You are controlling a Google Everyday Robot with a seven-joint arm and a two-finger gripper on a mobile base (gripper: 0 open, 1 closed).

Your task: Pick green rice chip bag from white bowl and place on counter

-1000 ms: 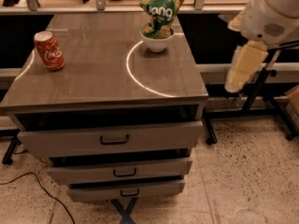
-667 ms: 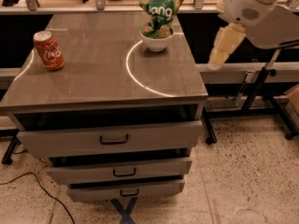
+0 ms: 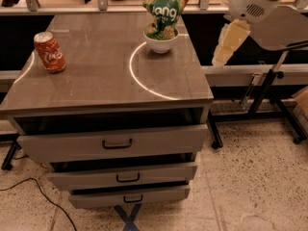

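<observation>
The green rice chip bag (image 3: 165, 12) stands upright in the white bowl (image 3: 160, 44) near the back right of the counter (image 3: 96, 76), inside a thin white curved line. My gripper (image 3: 226, 44) hangs in the air to the right of the counter's right edge. It is about level with the bowl, clear of it, and points down and to the left. It holds nothing.
A red soda can (image 3: 49, 52) stands on the counter's left side. The three grey drawers (image 3: 115, 143) below are pulled slightly out. A black stand (image 3: 269, 95) is on the floor to the right. A rail with clutter runs behind the counter. A cable (image 3: 33, 189) lies on the floor at the left.
My arm has swung left at about the same height, bringing the gripper toward the bowl. The bag, bowl and can have not moved.
</observation>
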